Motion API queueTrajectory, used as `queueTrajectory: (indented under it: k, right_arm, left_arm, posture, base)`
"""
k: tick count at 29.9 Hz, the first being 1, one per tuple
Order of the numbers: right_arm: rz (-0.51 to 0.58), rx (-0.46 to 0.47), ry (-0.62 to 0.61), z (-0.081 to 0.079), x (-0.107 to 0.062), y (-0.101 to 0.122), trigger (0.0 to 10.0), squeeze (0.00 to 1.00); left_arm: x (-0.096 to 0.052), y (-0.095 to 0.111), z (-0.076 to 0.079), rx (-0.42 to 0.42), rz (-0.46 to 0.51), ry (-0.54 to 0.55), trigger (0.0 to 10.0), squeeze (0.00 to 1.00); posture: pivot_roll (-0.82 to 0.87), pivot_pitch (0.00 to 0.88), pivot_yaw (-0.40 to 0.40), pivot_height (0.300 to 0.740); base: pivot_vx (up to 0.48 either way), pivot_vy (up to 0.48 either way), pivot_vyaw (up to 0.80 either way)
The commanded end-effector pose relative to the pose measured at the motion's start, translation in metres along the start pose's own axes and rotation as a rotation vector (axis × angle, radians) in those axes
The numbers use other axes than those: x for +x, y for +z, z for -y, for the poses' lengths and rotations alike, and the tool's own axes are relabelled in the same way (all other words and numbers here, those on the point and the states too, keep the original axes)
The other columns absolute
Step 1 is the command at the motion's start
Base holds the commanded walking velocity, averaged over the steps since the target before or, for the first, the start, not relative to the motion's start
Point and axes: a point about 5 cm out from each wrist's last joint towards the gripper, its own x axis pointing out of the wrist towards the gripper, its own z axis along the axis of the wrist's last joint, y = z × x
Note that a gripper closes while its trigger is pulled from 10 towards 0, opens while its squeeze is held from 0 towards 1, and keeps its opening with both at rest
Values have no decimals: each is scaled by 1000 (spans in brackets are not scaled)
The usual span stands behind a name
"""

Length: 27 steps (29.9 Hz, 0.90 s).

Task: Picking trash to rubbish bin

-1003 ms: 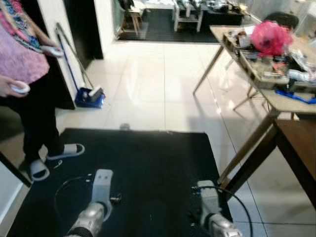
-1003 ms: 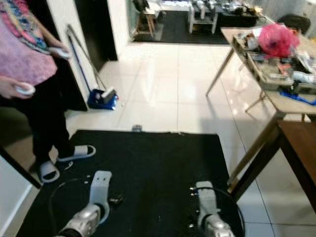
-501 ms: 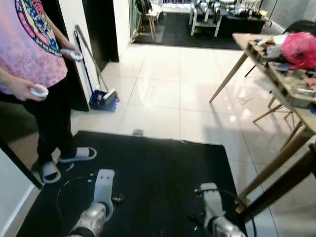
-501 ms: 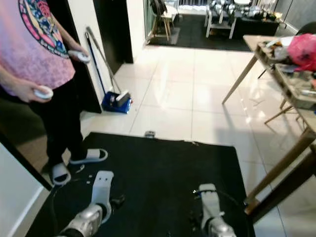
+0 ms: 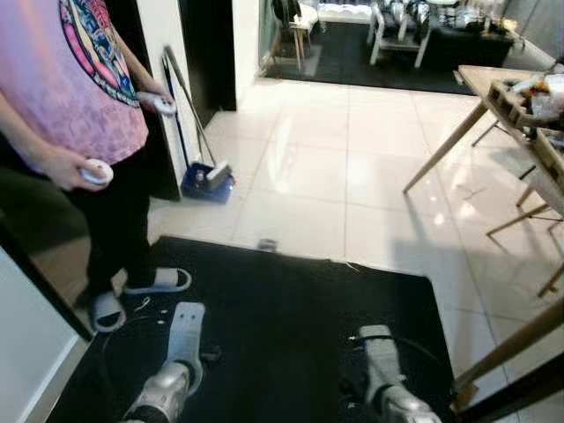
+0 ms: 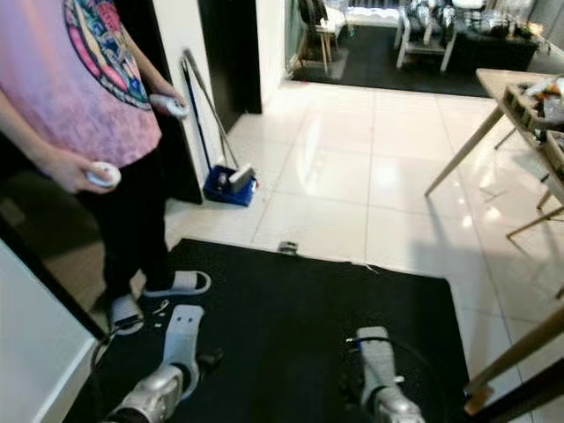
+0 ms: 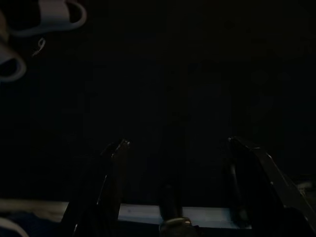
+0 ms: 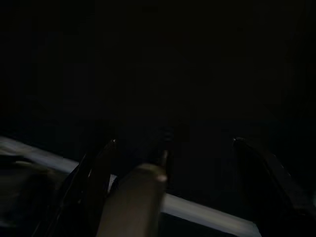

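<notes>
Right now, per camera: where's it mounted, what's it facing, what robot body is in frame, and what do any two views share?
Left eye view: on the head, looking forward and down at the black mat, tiled floor and a person; both silver arms low in frame.
Right eye view: same stereo head, same scene, with the blue dustpan.
Left wrist view: along the left gripper, fingers apart, over dark mat; white slippers at the edge.
Right wrist view: along the right gripper, fingers apart, very dark.
Shared: slippers appear in head and left wrist views.

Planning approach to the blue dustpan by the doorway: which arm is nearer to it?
Left. The left arm hangs low over the black mat, on the same side as the blue dustpan. The right arm hangs across the mat, farther from it.
</notes>
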Motion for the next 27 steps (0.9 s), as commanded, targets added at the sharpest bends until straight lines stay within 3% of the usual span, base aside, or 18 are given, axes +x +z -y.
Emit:
queueTrajectory:
  k: [1,12,23,27]
  right_arm:
    - [-17,-7,-20,8,-2,-4,10000,0]
    - [-18,-11,-10,6,-2,-5,10000,0]
    - [-21,-8,5,1,-1,-4,10000,0]
    - [-22,-11,7,0,-1,-4,10000,0]
  left_arm:
    - [-1,-4,0,10,-14,-1,10000,0]
    - [-1,-6,0,16,-16,-2,10000,0]
    - [-2,-5,-5,14,-13,10,10000,0]
    - [-2,-4,-4,12,-12,11,10000,0]
  posture:
    - [-96,56,20,740]
    - [-92,55,20,740]
    - [-83,64,17,740]
    - [-84,67,17,740]
  base:
    - [300,0,-625]
    - [290,0,-637]
    - [280,0,0]
    - [274,0,-628]
